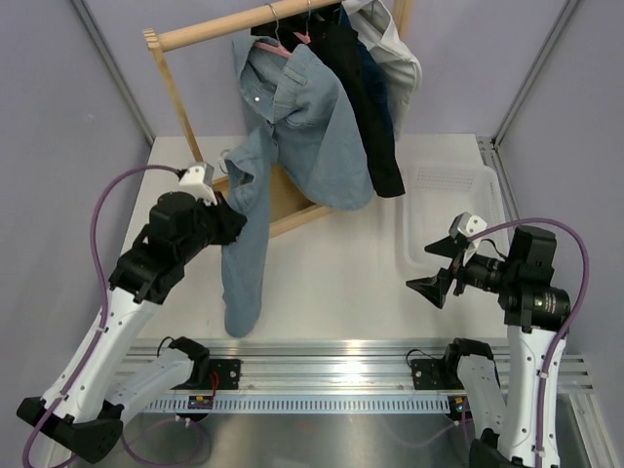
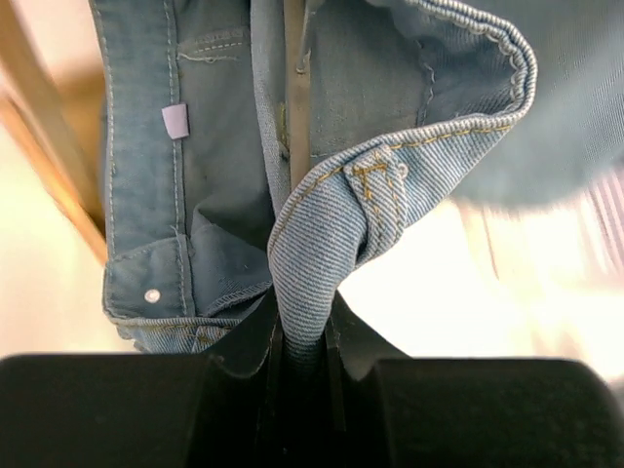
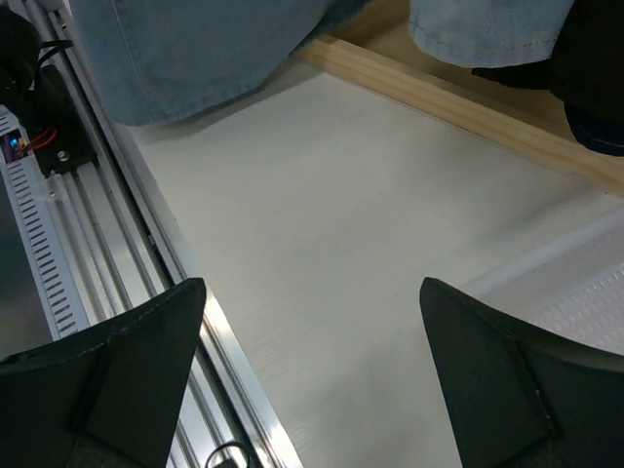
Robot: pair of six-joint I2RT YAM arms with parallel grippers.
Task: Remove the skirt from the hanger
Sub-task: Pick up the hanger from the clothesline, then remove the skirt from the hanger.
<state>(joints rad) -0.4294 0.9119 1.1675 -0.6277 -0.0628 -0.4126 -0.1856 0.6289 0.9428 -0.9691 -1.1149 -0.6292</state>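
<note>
The light-blue denim skirt [image 1: 292, 127] hangs from a pink hanger [image 1: 276, 44] on the wooden rail. One long part of it trails down to the table in front of my left arm. My left gripper [image 1: 229, 219] is shut on a fold of the skirt's [image 2: 331, 214] waistband beside a belt loop; in the left wrist view the gripper [image 2: 302, 331] has denim pinched tight between its jaws. My right gripper [image 1: 439, 273] hovers open over bare table at the right, away from the skirt. In its own wrist view the right gripper [image 3: 312, 302] holds nothing.
The wooden rack's top rail [image 1: 224, 27] and base beam [image 1: 292, 210] stand behind the skirt. A black garment [image 1: 370, 107] and a pale shirt [image 1: 395, 49] hang to its right. A white tray [image 1: 448, 195] lies at the right. A metal rail [image 1: 322, 366] runs along the near edge.
</note>
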